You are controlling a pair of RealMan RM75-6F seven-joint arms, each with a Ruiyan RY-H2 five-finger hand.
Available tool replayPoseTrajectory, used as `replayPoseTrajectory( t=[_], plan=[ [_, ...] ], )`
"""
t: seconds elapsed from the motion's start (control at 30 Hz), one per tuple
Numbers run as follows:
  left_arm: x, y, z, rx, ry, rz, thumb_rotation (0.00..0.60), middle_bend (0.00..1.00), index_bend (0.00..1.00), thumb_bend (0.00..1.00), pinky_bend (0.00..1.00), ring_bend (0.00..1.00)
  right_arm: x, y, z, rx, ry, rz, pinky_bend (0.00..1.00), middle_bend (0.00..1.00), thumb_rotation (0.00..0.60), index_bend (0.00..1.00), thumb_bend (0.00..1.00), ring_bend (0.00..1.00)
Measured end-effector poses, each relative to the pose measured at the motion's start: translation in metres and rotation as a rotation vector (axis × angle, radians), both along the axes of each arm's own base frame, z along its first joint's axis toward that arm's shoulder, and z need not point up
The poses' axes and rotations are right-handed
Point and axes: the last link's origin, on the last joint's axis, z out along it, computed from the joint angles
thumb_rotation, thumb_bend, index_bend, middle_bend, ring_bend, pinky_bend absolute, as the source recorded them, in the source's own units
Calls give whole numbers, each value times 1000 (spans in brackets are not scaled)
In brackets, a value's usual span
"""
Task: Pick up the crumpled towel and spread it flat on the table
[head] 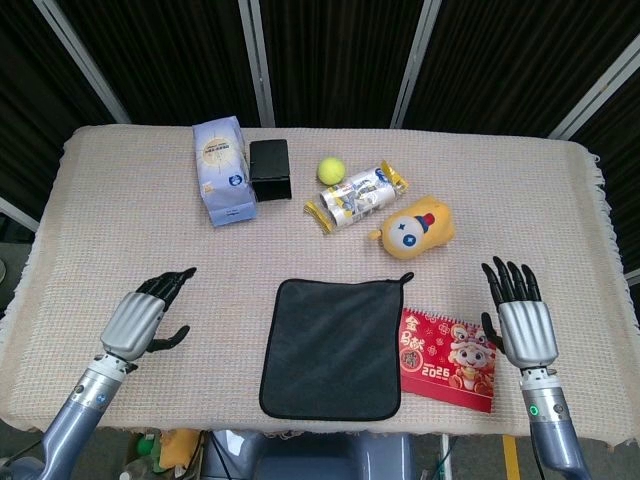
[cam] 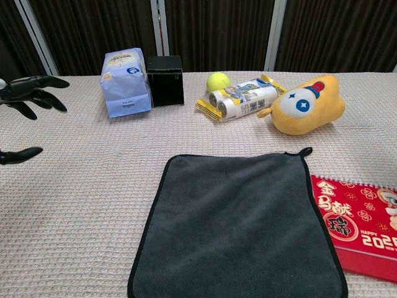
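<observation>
Head view from above, dark grey towel (head: 333, 347) lying flat near the front edge of the table (head: 520, 190), red calendar (head: 448, 358) just beside it, left robot hand (head: 143, 318) and right robot hand (head: 518, 318) both empty, fingers spread, well apart from the towel.

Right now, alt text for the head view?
A dark towel lies flat near the table's front edge, between two open, empty hands: left, right. A red calendar lies right of it.

Light: bright, even, seemingly from overhead.
Shadows: faint, short.
Glare: slight on the snack pack (head: 358, 191).
Focus: both views sharp.
Backdrop: dark, underexposed.
</observation>
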Motion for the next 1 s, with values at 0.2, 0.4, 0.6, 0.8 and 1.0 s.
replayPoseTrajectory(
  t=[0.2,0.4,0.6,0.8,1.0],
  plan=[
    [22,19,-16,-27,133,-103,600,747,25,919,712,663,0,2,-1,11,-6,5,36,15,600,0,495,1],
    [42,42,-36,-40,265,-178,600,774,33,961,733,696,0,2,0,15,-13,15,36,15,600,0,496,1],
    [64,67,-73,-79,405,-236,600,775,52,962,733,696,0,1,1,17,-22,24,36,15,600,0,495,1],
    [87,85,-106,-114,480,-264,600,774,70,962,734,696,-1,1,0,23,-29,29,36,15,600,0,496,1],
    [101,91,-130,-157,511,-276,600,774,70,962,734,696,-2,-1,-1,32,-33,23,36,15,600,0,496,1]
  ],
)
